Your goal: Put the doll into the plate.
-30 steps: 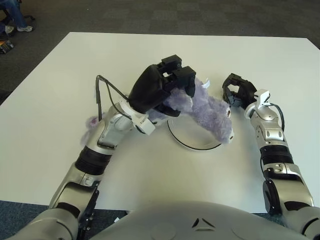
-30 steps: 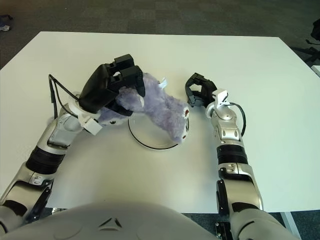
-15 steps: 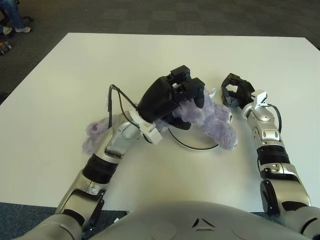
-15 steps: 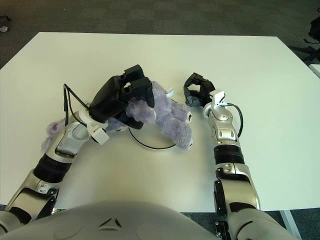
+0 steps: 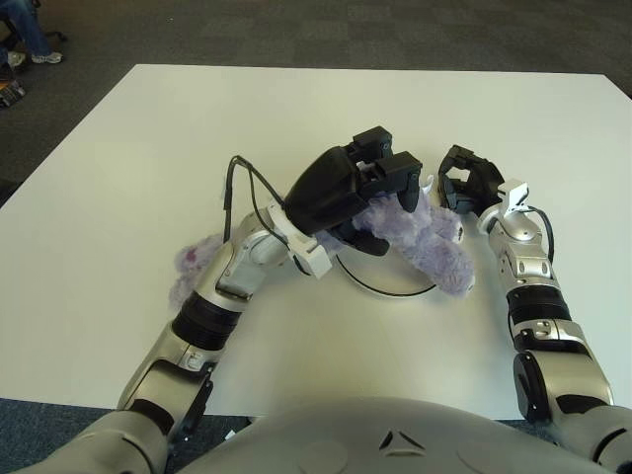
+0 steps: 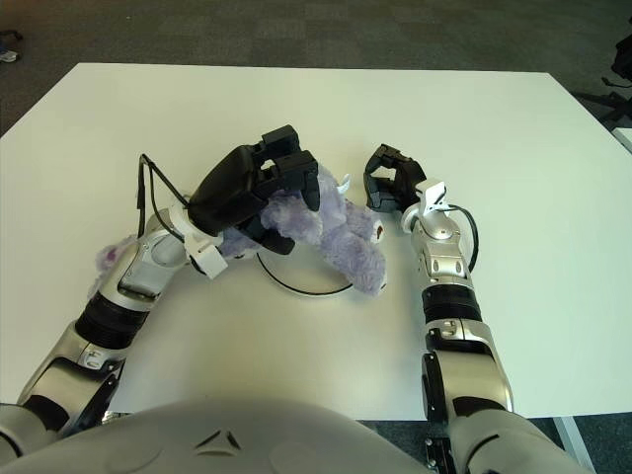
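The left hand [image 5: 360, 193] has its fingers curled over the purple doll [image 5: 425, 242] and holds it low over the plate [image 5: 390, 281], a white dish with a dark rim near the middle of the white table [image 5: 148, 128]. The doll's body slants toward the right and near side, and its lower end hangs past the plate's right rim, close to or touching the table there.

The main risk is a lopsided landing. If the fingers let go now, the soft doll would probably flop with much of its length outside the rim, because most of its bulk sits over the plate's right edge and not its centre. Fur could also snag on the fingers as they open and drag the doll back out. The light plate might slide if the doll is pushed sideways against it.

The right hand [image 5: 466, 183] shows just right of the doll's feet, fingers curled and holding nothing; whether it touches the doll cannot be told.

The left hand and doll cover the far half of the plate. The doll's other end shows behind the left forearm, mostly hidden.
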You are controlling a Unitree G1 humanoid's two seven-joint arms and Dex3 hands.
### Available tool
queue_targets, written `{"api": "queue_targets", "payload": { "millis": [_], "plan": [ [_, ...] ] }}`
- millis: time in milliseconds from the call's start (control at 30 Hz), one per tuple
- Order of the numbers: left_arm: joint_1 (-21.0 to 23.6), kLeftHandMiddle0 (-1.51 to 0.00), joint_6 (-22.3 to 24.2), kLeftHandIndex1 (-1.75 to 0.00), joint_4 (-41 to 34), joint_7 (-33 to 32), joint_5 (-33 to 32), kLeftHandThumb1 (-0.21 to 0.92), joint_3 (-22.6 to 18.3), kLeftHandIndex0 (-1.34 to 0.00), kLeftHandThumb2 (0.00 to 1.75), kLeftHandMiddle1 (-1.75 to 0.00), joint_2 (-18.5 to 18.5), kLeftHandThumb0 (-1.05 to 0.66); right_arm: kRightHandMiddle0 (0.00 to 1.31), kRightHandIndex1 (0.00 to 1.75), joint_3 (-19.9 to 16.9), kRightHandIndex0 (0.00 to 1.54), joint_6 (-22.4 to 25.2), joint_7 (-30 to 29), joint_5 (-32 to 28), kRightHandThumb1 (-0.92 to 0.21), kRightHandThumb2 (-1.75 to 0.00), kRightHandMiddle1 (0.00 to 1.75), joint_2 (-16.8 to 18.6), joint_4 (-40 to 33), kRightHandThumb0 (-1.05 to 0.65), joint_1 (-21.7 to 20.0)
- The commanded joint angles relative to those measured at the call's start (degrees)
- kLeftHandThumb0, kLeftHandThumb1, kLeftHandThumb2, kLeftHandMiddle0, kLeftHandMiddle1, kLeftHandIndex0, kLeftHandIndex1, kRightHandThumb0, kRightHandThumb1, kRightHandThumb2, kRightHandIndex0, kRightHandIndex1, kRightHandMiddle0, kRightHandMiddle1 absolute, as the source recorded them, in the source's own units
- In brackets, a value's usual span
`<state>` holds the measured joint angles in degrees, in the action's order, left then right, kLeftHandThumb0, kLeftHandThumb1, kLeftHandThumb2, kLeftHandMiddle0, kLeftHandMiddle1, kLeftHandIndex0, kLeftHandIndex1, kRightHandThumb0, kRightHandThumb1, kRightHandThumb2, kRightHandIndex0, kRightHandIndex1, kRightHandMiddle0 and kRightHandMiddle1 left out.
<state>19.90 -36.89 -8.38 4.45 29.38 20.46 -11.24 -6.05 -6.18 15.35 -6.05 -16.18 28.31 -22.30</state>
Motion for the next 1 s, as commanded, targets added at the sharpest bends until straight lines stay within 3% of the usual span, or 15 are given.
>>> {"api": "queue_targets", "payload": {
  "millis": [0, 233, 500, 633, 967],
  "plan": [
    [1.46, -1.06, -1.77, -1.75, 0.95, -0.61, -0.54, 0.59, 0.11, -0.39, 0.97, -1.75, 0.41, -0.34, 0.62, 1.75, 0.04, 1.25, 3.05, 0.18, -0.27, -0.31, -1.32, 1.75, 0.68, 0.52, -0.49, 1.57],
    [3.87, -1.14, -5.29, -1.75, 7.51, -5.87, 4.88, 0.60, 1.98, -0.39, 0.95, -1.75, 4.27, -0.40, 0.62, 1.75, 0.11, 1.25, 6.26, -0.16, -0.34, -0.32, -1.31, 1.75, 0.77, -2.01, -0.48, 1.99],
    [8.25, -1.14, -9.03, -1.75, 13.17, -13.97, 13.80, 0.60, 1.42, -0.40, 0.96, -1.75, 4.01, -0.40, 0.61, 1.75, -0.17, 1.21, 9.97, 0.32, -1.51, -0.32, -1.31, 1.75, 1.18, -6.17, -0.48, 2.89],
    [10.35, -1.14, -9.07, -1.75, 16.90, -14.99, 14.02, 0.61, 1.80, -0.39, 0.94, -1.75, 4.29, -0.40, 0.60, 1.75, 0.10, 1.21, 11.75, 0.34, -1.77, -0.33, -1.29, 1.75, 1.10, -9.20, -0.48, 3.94],
    [9.04, -1.17, -7.36, -1.75, 16.51, -15.69, 14.33, 0.64, 1.67, -0.37, 0.91, -1.75, 4.02, -0.39, 0.58, 1.75, 1.66, 1.23, 13.54, -0.93, 1.56, -0.35, -1.27, 1.75, -0.08, -11.68, -0.47, 4.60]
  ]
}}
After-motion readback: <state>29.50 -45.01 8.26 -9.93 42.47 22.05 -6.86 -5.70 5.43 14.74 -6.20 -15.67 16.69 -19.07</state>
